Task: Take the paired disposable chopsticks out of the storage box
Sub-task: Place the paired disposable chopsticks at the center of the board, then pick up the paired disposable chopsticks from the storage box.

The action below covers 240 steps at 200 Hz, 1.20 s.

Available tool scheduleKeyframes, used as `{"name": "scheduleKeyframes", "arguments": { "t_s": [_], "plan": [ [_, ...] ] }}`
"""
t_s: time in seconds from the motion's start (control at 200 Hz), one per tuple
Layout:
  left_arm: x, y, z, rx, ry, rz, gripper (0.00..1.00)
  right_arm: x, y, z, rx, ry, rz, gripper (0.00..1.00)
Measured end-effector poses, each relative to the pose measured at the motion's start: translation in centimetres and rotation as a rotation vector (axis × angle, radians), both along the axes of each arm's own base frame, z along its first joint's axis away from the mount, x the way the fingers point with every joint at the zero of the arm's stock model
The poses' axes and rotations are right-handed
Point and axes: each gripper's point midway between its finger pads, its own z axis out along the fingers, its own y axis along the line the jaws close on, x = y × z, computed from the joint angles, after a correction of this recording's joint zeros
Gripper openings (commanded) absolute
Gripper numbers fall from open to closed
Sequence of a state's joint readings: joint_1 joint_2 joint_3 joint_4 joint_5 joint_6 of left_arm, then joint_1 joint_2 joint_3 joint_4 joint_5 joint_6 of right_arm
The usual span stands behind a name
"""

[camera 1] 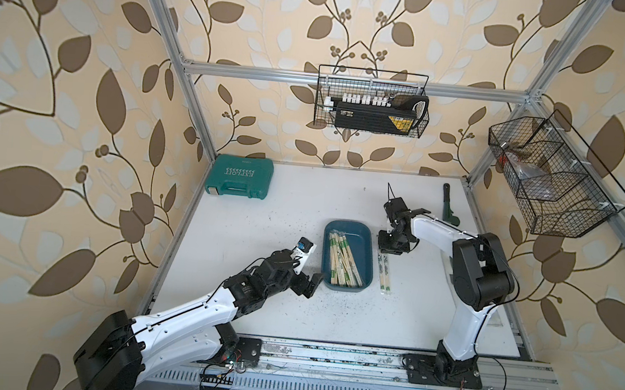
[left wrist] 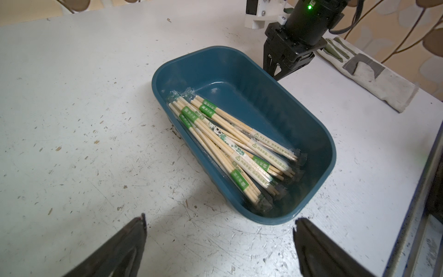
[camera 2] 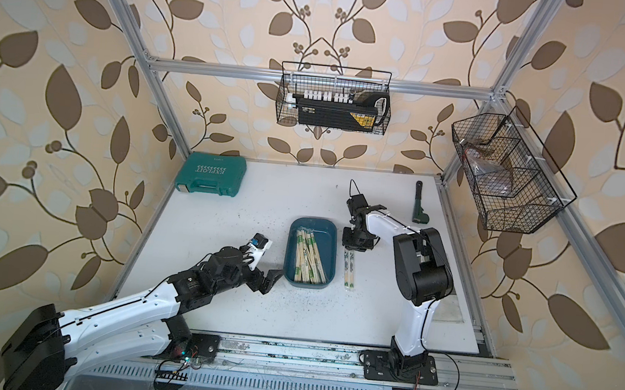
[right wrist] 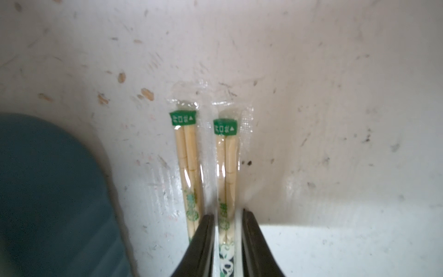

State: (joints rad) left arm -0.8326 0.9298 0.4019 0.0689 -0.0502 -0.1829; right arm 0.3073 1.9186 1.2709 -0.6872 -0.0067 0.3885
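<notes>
The box is open above, its right side mostly bare; chopsticks crowd the left side. The right gripper hangs over two loose pairs on the bench just right of it; the left gripper flanks its near left corner.

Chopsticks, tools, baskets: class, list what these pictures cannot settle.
Pairs in the box: uncountable; overlapping in the left wrist view, too small in both top views.
Right tool: grip on the pair between its fingers unclear; right wrist view blurred, frame edge cuts it.
Side basket contents: mesh obscures them in both top views.
</notes>
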Motion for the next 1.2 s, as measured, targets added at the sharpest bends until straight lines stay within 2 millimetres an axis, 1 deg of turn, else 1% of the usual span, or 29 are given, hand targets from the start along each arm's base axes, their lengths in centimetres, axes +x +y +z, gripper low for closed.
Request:
{"name": "scheduleKeyframes", "arguments": {
  "t_s": [0.17,0.27,0.355,0.49,0.57,0.68,0.75,0.82,0.895,0.96,1.045,1.15,1.2],
  "plan": [
    [0.0,0.0,-0.3,0.008,0.007,0.000,0.99,0.2,0.1,0.5,0.000,-0.001,0.000,0.26],
    [0.0,0.0,-0.4,0.009,0.008,0.000,0.99,0.4,0.1,1.3,0.000,-0.011,-0.001,0.27],
    [0.0,0.0,-0.4,0.009,0.008,0.000,0.99,0.5,0.1,2.9,0.000,-0.034,-0.001,0.27],
    [0.0,0.0,-0.3,0.007,0.006,0.001,0.99,0.2,0.8,6.5,-0.001,-0.100,0.022,0.27],
    [0.0,0.0,0.3,-0.007,-0.007,0.002,0.99,-0.1,2.2,8.8,0.001,-0.151,0.055,0.28],
    [0.1,0.2,1.4,-0.033,-0.036,0.008,0.99,-0.9,5.0,11.8,0.024,-0.223,0.112,0.30],
    [0.1,0.4,2.0,-0.045,-0.054,0.017,0.99,-1.6,6.7,13.0,0.037,-0.254,0.149,0.32],
    [0.1,0.5,2.3,-0.052,-0.064,0.023,0.99,-2.1,8.3,13.7,0.040,-0.269,0.190,0.32],
    [0.1,0.6,2.3,-0.053,-0.065,0.023,0.99,-2.3,10.0,13.7,0.039,-0.267,0.228,0.32],
    [0.1,0.5,2.2,-0.050,-0.062,0.023,0.99,-2.1,11.4,13.0,0.032,-0.248,0.254,0.31],
    [0.1,0.5,1.8,-0.041,-0.054,0.023,0.99,-1.7,12.3,10.8,0.004,-0.205,0.271,0.31],
    [0.1,0.5,1.6,-0.033,-0.047,0.023,0.99,-1.7,12.4,7.7,-0.037,-0.135,0.280,0.32],
    [0.1,0.5,1.5,-0.032,-0.047,0.023,0.99,-1.8,12.3,6.7,-0.051,-0.111,0.282,0.31]
  ]
}}
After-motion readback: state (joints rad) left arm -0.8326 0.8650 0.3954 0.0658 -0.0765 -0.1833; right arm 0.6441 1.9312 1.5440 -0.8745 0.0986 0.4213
